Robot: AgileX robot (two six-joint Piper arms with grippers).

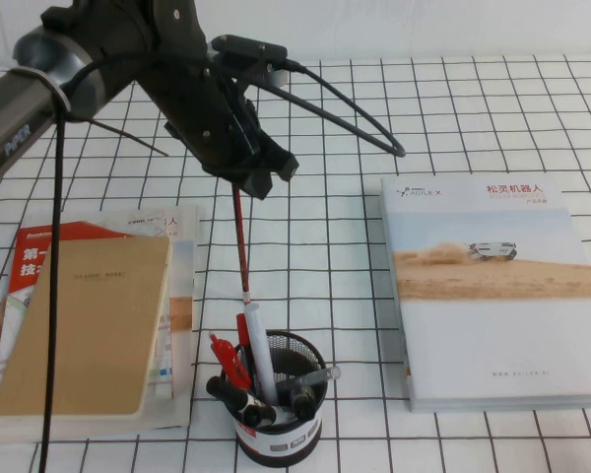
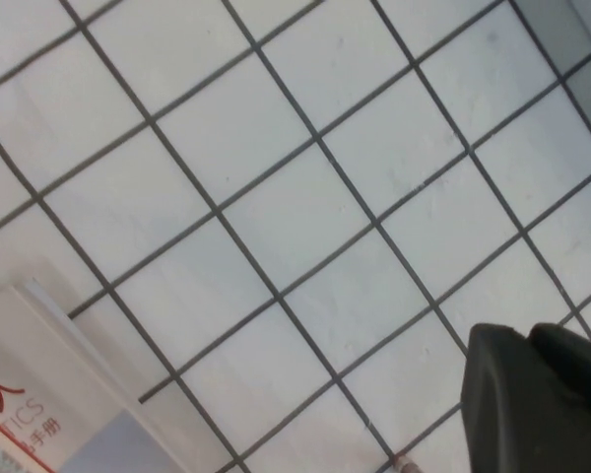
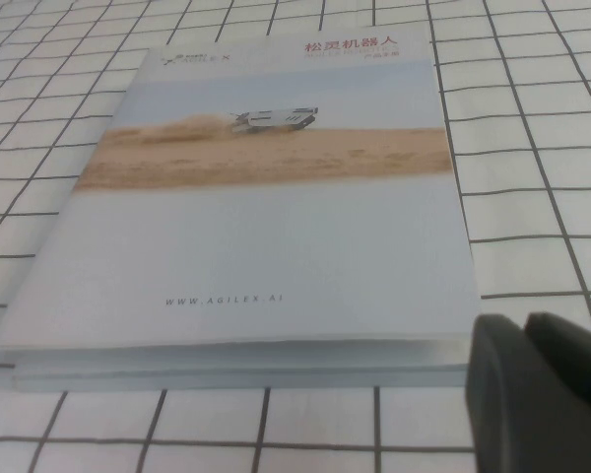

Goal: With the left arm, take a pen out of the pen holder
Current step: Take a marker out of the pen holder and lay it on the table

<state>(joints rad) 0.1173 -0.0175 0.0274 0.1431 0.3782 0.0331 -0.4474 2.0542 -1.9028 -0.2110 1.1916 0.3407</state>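
Left end effector [image 1: 246, 185] above pen holder [image 1: 276, 445], pinching red pen [image 1: 241, 246] by top end. Pen light, thin, stiff, slippery. Right end effector [image 3: 527, 340] closed, empty, near booklet [image 3: 266, 197].

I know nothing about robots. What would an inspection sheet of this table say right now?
Surface: white table with black grid.
Job's things: red pen hangs from the left gripper over the black mesh pen holder; other pens stand inside.
Clutter: brochure at right; tan notebook on booklets at left.
Grippers: left gripper shut on the red pen, raised over the table's middle; right gripper low by the brochure's near edge.
Cables: black cables loop off the left arm.
Surroundings: nothing seen.
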